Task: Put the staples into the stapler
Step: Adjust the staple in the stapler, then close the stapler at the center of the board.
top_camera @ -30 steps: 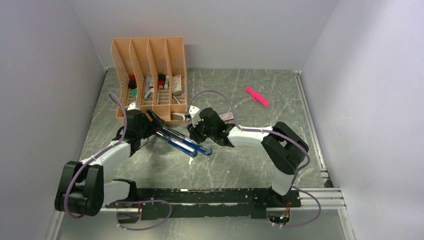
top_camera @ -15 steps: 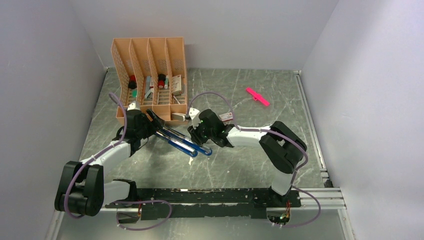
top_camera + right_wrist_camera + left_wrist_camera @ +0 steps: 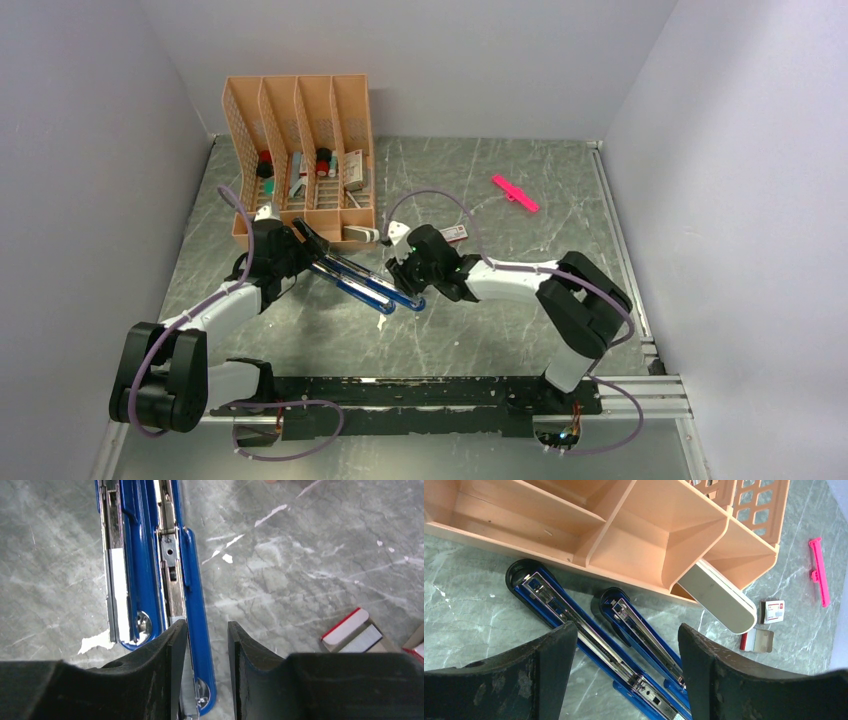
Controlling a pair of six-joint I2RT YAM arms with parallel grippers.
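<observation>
Right pincer has shifted slightly rightward, now over one opened blue stapler's tip; jaws part-open, empty. Left pincer wide, straddling it. Staples in their box on the surface nearby; loading likely pending.

table: grey marbled top is carrying everything
back left: orange desk organizer is standing by the wall
middle: two blue staplers are lying flipped open, side by side
near organizer: small staple box is sitting open
back right: pink stick is lying well apart
</observation>
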